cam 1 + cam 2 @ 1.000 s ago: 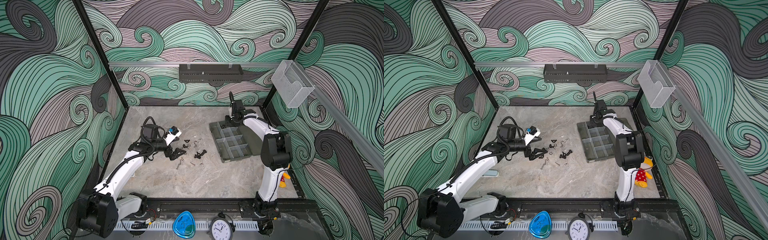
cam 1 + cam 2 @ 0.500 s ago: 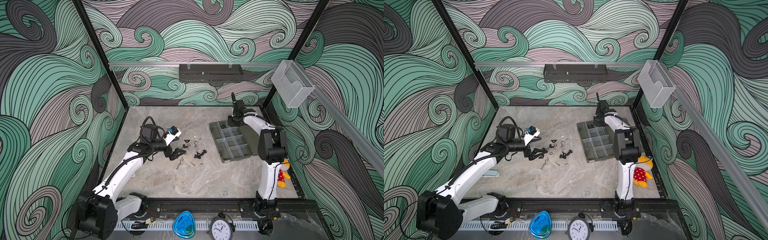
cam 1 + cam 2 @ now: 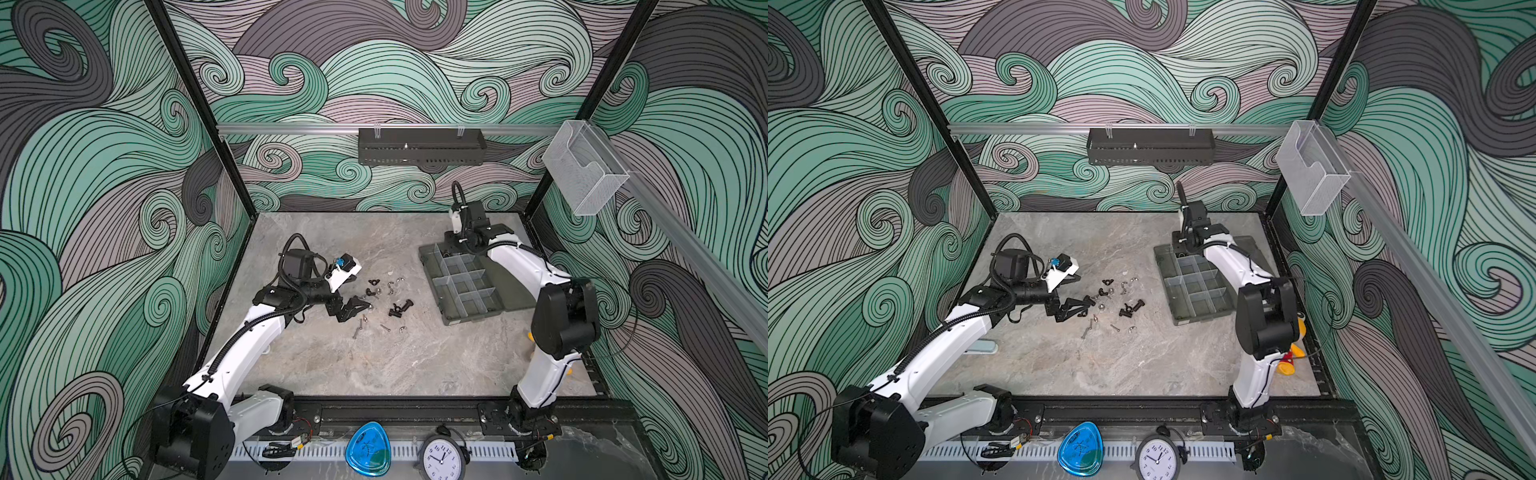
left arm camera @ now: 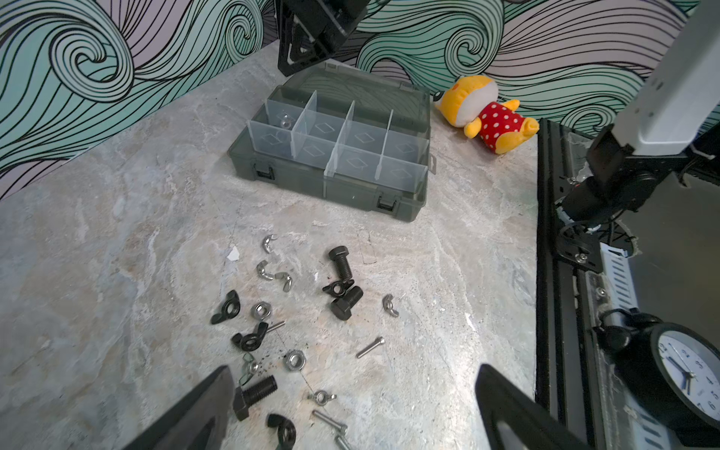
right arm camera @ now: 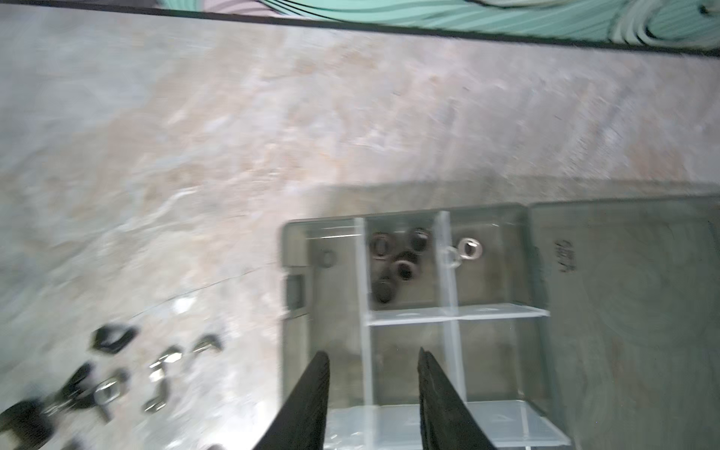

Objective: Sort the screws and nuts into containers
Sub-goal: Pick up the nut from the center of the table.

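Screws and nuts (image 3: 384, 299) lie scattered mid-table: black bolts (image 4: 341, 263), a thin silver screw (image 4: 370, 347), hex nuts (image 4: 294, 360) and black and silver wing nuts (image 4: 226, 307). My left gripper (image 4: 352, 374) is open and high over the pile's near-left edge (image 3: 361, 305). The grey organiser box (image 3: 469, 286) lies open at the right. My right gripper (image 5: 372, 352) hovers open and empty over its far end (image 3: 1179, 245). One container there holds black nuts (image 5: 401, 265), and the one beside it holds silver nuts (image 5: 469, 249).
A yellow plush toy (image 4: 483, 113) lies by the right wall behind the right arm. A clock (image 3: 440, 457) and a blue object (image 3: 368, 451) sit on the front rail. A black wall tray (image 3: 419, 145) and a clear holder (image 3: 584, 174) hang above.
The right arm's elbow has swung back toward the front right while its gripper stays over the box's far end with its jaws parting. The left arm has barely moved.
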You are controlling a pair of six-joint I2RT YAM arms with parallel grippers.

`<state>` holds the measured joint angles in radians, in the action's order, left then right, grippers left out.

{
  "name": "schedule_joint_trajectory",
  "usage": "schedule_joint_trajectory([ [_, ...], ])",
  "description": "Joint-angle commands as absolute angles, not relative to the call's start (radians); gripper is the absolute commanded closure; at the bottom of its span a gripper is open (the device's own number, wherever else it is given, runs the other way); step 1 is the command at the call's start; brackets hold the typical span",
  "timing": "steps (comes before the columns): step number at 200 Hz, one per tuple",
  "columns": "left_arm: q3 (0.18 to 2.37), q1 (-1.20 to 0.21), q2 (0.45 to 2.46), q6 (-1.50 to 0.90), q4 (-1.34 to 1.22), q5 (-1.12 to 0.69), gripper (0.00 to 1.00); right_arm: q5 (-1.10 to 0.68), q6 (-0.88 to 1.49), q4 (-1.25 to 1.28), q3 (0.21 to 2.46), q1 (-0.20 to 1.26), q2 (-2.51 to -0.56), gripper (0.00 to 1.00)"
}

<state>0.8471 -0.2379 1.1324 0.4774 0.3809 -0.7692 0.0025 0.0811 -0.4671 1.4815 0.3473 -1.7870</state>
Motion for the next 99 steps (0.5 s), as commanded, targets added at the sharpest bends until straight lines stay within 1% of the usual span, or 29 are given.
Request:
schedule_joint_trajectory([
  [1, 0.88, -0.203, 1.117, 0.488, 0.409, -0.741, 0.01, -0.053, 0.039, -0.431, 1.433, 0.453, -1.771, 0.59],
  [36, 0.902, -0.156, 1.147, 0.469, 0.446, -0.689, 0.01, -0.106, 0.051, -0.427, 1.453, 0.583, -1.832, 0.58],
  [55, 0.922, -0.144, 1.172, 0.457, 0.474, -0.681, 0.01, -0.116, 0.049, -0.462, 1.493, 0.622, -1.899, 0.58],
  [99, 0.921, -0.127, 1.178, 0.415, 0.447, -0.678, 0.02, -0.137, 0.066, -0.488, 1.546, 0.695, -1.996, 0.59],
])
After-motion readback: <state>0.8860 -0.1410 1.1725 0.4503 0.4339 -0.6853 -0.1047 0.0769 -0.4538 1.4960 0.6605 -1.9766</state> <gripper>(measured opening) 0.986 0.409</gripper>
